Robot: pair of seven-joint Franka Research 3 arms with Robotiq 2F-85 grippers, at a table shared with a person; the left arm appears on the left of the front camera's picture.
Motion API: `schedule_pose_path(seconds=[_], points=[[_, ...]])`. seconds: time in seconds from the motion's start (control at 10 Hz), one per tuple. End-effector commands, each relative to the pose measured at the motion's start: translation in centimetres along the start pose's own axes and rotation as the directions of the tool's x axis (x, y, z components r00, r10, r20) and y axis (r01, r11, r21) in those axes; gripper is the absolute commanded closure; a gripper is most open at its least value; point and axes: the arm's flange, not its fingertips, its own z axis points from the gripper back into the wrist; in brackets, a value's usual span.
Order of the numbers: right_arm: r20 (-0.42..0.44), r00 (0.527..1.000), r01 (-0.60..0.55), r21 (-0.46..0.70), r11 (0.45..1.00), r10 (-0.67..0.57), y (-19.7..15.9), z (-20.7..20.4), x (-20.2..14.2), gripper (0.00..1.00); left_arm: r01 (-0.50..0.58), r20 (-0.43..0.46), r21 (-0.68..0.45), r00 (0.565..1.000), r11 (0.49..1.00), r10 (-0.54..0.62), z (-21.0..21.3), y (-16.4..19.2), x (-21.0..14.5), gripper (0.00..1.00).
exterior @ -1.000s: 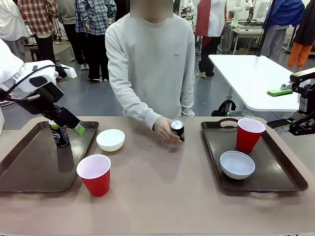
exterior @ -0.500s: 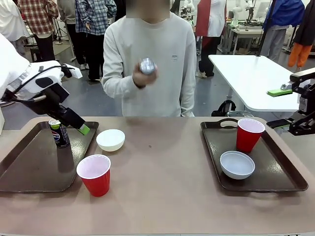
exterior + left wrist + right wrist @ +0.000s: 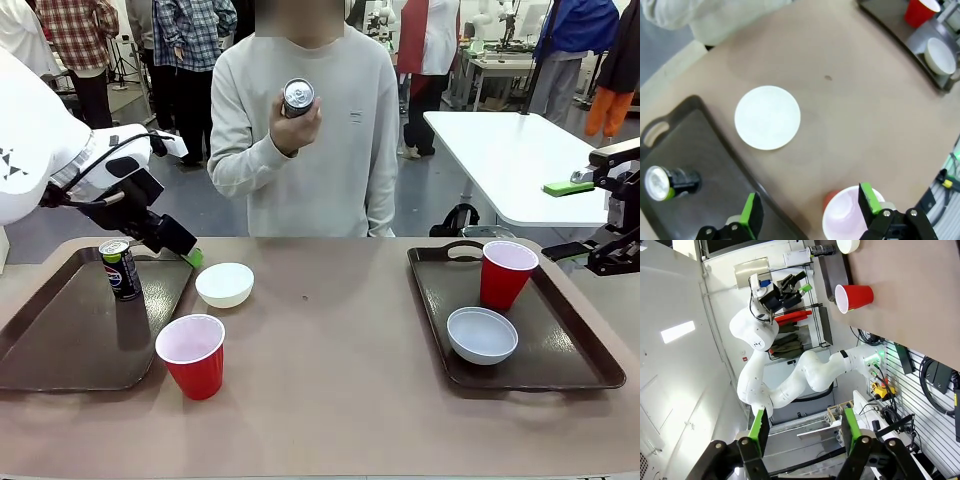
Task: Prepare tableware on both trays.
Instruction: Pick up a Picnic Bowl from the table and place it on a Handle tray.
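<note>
On the left tray (image 3: 60, 340) a dark can (image 3: 120, 268) stands upright and free. My left gripper (image 3: 186, 250) hangs open just right of it, above the tray's far right corner. From the left wrist, the gripper (image 3: 810, 207) is open above the table; the white bowl (image 3: 767, 117), the can (image 3: 665, 182) and the red cup (image 3: 852, 217) lie below. That bowl (image 3: 224, 284) and cup (image 3: 192, 355) stand on the table. The right tray (image 3: 590, 360) holds a red cup (image 3: 505, 274) and a white bowl (image 3: 482, 333). My right gripper (image 3: 563, 218) is open beside that tray; (image 3: 805, 429) holds nothing.
The person stands at the far side and holds a second can (image 3: 297, 97) up at chest height in one hand. A white table (image 3: 510, 160) stands behind on the right. The tan tabletop (image 3: 340, 380) between the trays holds a white bowl and a red cup.
The person lifted the can from the table up to chest height. My left gripper moved right, away from the can on the left tray. The right arm stayed still.
</note>
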Motion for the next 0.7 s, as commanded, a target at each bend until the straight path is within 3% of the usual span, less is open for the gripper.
schedule_pose_path(seconds=[0.0, 0.6], points=[[-0.016, 1.0, -0.013, -0.014, 1.0, 0.013, -0.3, 0.3, -0.2, 0.24, -0.004, -0.002, 0.063, 1.0, 0.998, 0.004, -0.6, -0.2, 0.4, 0.0], [-0.016, 1.0, -0.013, -0.014, 1.0, 0.013, -0.3, 0.3, -0.2, 0.24, -0.069, -0.105, 0.134, 0.991, 0.989, 0.083, -2.4, 0.3, 3.1, 0.0]])
